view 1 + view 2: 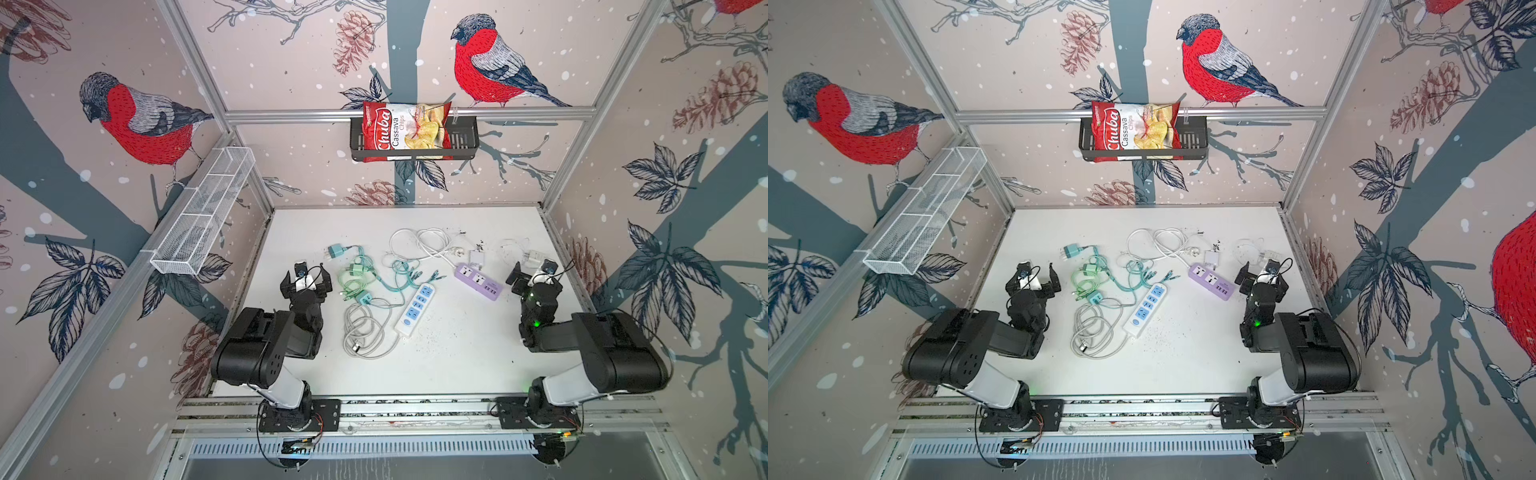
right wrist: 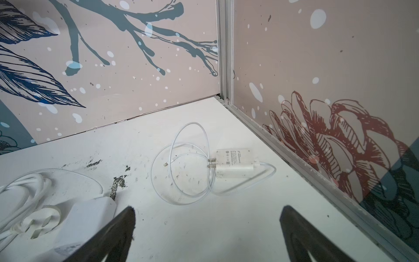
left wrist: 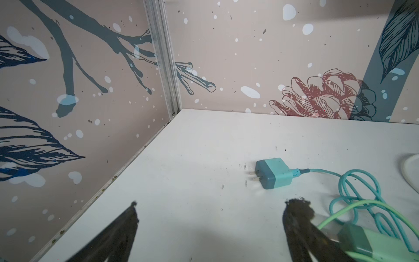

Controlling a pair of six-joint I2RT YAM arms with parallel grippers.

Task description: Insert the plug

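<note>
Several plugs lie on the white table. A teal two-pin plug (image 1: 336,250) (image 1: 1071,250) (image 3: 273,173) lies just ahead and right of my left gripper (image 1: 306,274) (image 1: 1034,276) (image 3: 215,204), which is open and empty. A white plug adapter (image 1: 534,257) (image 2: 233,162) with a thin looped cable lies ahead of my right gripper (image 1: 536,272) (image 1: 1262,272) (image 2: 208,208), also open and empty. A white and blue power strip (image 1: 415,309) (image 1: 1146,309) and a purple power strip (image 1: 478,280) (image 1: 1212,279) lie between the arms.
Tangled teal and green cables (image 1: 374,278) and a grey cable coil (image 1: 365,332) lie at centre left. A white charger block (image 2: 90,217) and white three-pin plug (image 2: 38,223) sit beside the right gripper. A black wall basket (image 1: 465,141) holds a chips bag (image 1: 405,126). A white wire basket (image 1: 203,212) hangs left.
</note>
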